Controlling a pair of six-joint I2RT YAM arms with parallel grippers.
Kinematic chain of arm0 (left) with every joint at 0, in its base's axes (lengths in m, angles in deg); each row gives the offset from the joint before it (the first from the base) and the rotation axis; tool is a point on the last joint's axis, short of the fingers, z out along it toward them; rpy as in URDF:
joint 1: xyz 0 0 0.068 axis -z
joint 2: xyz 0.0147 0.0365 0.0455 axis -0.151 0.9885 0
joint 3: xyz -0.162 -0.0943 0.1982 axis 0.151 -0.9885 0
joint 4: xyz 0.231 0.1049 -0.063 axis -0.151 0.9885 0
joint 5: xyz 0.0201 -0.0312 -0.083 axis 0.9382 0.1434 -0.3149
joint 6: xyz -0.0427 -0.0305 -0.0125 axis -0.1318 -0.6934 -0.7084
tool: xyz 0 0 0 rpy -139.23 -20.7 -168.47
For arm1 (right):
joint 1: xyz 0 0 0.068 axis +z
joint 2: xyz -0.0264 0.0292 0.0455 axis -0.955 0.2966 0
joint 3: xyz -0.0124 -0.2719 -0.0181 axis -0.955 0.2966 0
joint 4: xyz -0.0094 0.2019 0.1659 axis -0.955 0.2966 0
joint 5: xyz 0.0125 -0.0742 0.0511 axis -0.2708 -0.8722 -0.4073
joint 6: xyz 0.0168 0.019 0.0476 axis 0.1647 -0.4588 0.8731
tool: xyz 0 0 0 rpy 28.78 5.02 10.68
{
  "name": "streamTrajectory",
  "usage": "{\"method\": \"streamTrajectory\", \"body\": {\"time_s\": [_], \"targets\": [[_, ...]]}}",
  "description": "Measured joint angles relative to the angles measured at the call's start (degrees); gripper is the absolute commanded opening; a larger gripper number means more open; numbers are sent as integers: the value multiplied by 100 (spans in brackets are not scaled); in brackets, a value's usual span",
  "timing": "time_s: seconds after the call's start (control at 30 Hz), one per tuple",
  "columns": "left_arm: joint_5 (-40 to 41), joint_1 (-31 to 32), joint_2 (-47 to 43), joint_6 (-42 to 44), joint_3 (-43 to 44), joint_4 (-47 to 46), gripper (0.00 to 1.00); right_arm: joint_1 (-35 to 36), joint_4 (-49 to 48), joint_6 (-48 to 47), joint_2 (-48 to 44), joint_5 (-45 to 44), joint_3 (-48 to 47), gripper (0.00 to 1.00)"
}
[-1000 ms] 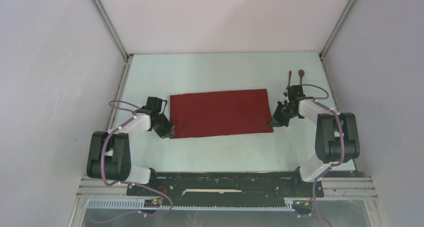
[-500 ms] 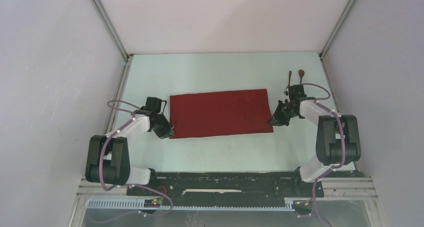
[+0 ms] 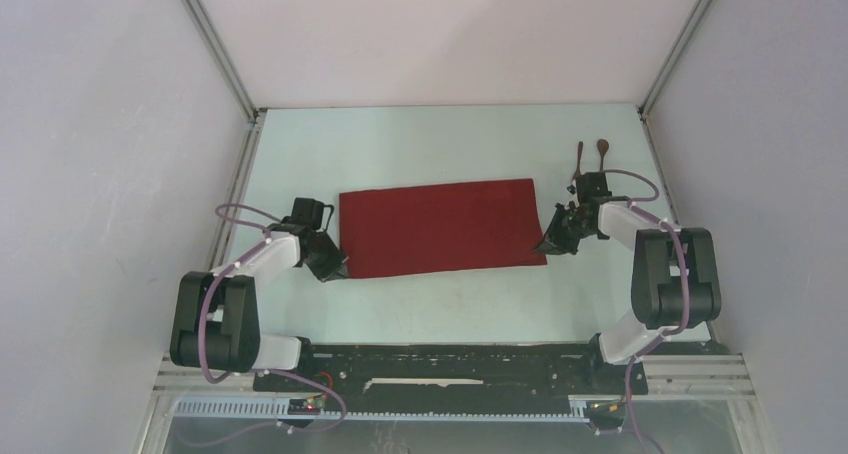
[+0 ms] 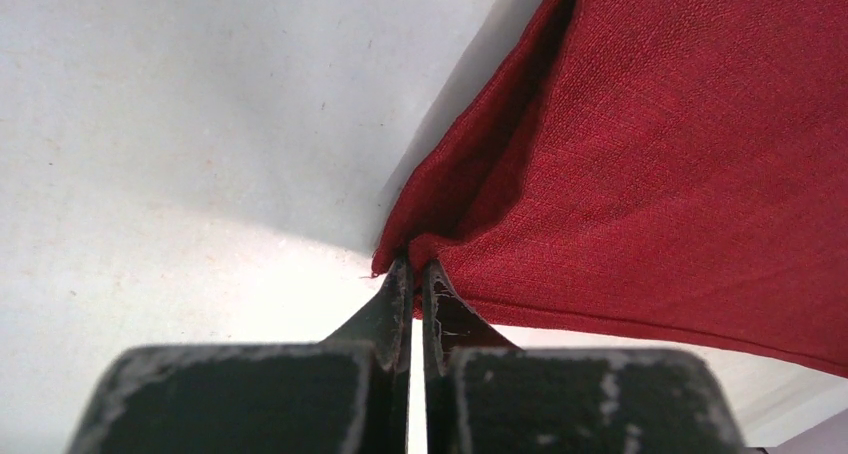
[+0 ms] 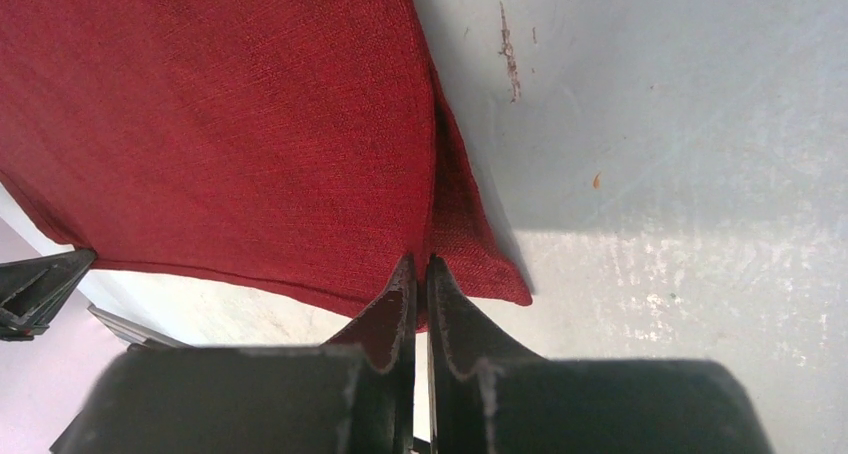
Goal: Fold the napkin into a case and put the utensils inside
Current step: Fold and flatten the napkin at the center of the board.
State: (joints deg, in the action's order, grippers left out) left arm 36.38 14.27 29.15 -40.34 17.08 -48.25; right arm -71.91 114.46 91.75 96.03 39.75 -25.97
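The dark red napkin (image 3: 440, 226) lies folded as a wide rectangle in the middle of the table. My left gripper (image 3: 336, 270) is shut on its near left corner (image 4: 412, 246), which is lifted a little off the table. At the other end my right gripper (image 3: 545, 245) is shut on the near right corner (image 5: 440, 244), also raised. Both corners show two cloth layers pinched between the fingers. The utensils, a small dark wooden fork (image 3: 579, 159) and spoon (image 3: 602, 152), lie side by side at the far right, beyond the right wrist.
The pale table (image 3: 450, 304) is walled by white panels on the left, right and back. A metal rail (image 3: 235, 184) runs along the left edge. The arm bases sit on a black bar (image 3: 450, 359) at the near edge.
The left gripper has barely moved with its corner. The right gripper has shifted only slightly. The napkin's near edge has not lifted further.
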Motion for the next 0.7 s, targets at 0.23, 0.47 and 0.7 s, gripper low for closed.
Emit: {"method": "streamTrajectory", "body": {"time_s": [0.23,0.47,0.7], "targets": [[-20,2,31,0,0,-24,0,0,-68,0,138,-4,31,0],[101,9,-111,0,48,131,0,0,-87,0,146,35,37,0],[214,9,-203,44,236,247,0,0,-144,4,149,92,37,0]]}}
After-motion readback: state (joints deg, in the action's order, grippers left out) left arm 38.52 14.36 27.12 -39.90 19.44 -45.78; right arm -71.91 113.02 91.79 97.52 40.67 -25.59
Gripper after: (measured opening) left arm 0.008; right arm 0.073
